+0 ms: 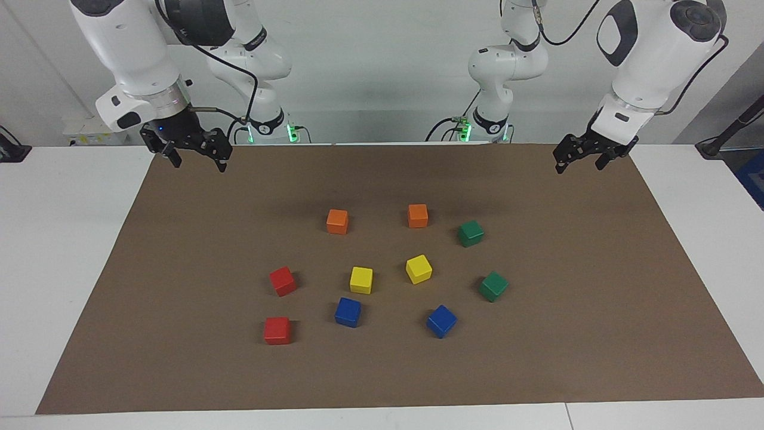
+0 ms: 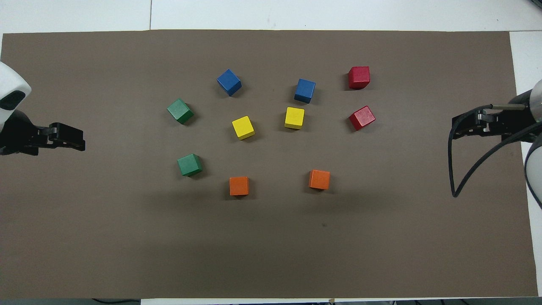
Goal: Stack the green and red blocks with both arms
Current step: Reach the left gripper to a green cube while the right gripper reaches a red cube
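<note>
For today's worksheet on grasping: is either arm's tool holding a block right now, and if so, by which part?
Nothing is held. The left tool and right tool both hang empty over the brown mat's edges; all blocks lie on it.

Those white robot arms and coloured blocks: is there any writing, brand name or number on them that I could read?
None can be read.
The right arm and left arm: no legible text.
The blocks, for example a red block and a green block: plain faces, no marks.
</note>
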Controlling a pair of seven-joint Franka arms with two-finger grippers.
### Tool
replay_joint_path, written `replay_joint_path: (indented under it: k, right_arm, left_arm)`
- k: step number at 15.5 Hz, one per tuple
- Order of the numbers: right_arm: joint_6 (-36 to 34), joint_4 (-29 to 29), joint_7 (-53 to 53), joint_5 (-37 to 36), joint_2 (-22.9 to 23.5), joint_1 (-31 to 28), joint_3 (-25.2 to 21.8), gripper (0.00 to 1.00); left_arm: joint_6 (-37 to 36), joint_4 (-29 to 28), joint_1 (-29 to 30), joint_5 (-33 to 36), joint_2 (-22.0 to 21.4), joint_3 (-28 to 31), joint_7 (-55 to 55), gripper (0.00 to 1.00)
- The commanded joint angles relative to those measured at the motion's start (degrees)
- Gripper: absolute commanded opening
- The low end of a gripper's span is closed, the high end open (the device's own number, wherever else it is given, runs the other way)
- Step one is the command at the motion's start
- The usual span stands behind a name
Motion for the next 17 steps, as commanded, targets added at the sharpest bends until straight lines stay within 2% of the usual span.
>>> replay_joint_path:
  k: [1, 8, 11, 14, 17]
  right_arm:
    - [1.33, -1.91, -1.5, -0.72, -1.45, -1.18, 0.41, 1.0]
    - [2.37, -2.79, -1.5, -0.63, -1.63, -1.01, 0.68, 1.0]
    - [11.06, -8.57, -7.45, 0.16, -1.63, -0.83, 1.29, 1.0]
    - [16.43, -9.73, -11.51, 0.34, 3.62, 2.06, 1.47, 1.0]
    - [23.45, -9.73, -13.53, 0.34, 10.04, 4.25, 1.47, 1.0]
  left_arm:
    - [0.54, -0.73, 0.42, -0.79, -0.77, -0.15, 0.74, 1.0]
    - [0.71, -0.73, 0.42, -0.79, -0.95, -0.15, 0.56, 1.0]
    - [1.32, -1.25, 0.25, -0.79, -1.03, -0.15, 0.48, 1.0]
    - [3.34, -2.22, -0.27, -0.96, -0.51, -0.15, -0.31, 1.0]
    - [9.13, -4.5, -3.33, -1.05, 1.68, -0.33, -8.11, 1.0]
